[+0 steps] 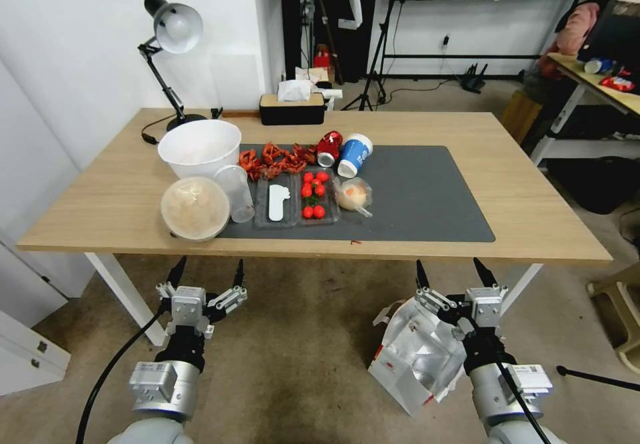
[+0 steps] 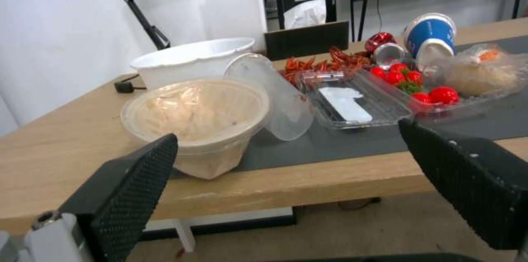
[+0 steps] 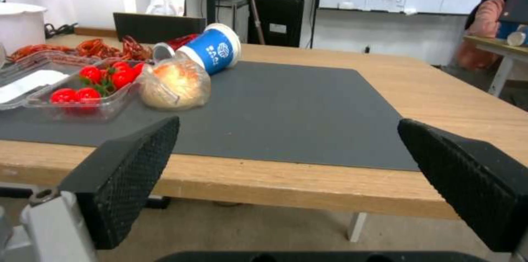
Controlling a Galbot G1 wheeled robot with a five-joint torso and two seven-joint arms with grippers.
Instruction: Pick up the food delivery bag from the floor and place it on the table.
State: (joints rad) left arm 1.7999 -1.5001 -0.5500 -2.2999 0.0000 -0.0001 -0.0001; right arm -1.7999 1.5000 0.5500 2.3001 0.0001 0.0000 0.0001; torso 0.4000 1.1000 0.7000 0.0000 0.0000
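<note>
Two grippers hang in the lower part of the head frame, both short of the table (image 1: 520,191) edge, both with fingers spread wide and holding nothing. Left gripper (image 1: 205,275) sits at lower left over bare floor (image 1: 300,337); it looks parked, out of the way. Right gripper (image 1: 452,275) is at lower right, directly above the food delivery bag (image 1: 417,354), probably lined up there for a reach down.

Bag lies on the floor at lower right of the head frame, tipped over, mouth gaping so the foil lining faces up; red trim shows at its lower corners. A white handle pokes out at its left. Not lifted yet.

Tabletop, centre of frame: dark grey mat (image 1: 413,194), its right half bare, likely the spot meant for the bag. Left half is crowded: white bowl (image 1: 199,148), covered tub (image 1: 195,209), tray of tomatoes (image 1: 315,194), blue cup (image 1: 354,155) on its side.

Right wrist view looks level across the mat between its spread fingers (image 3: 123,171).
</note>
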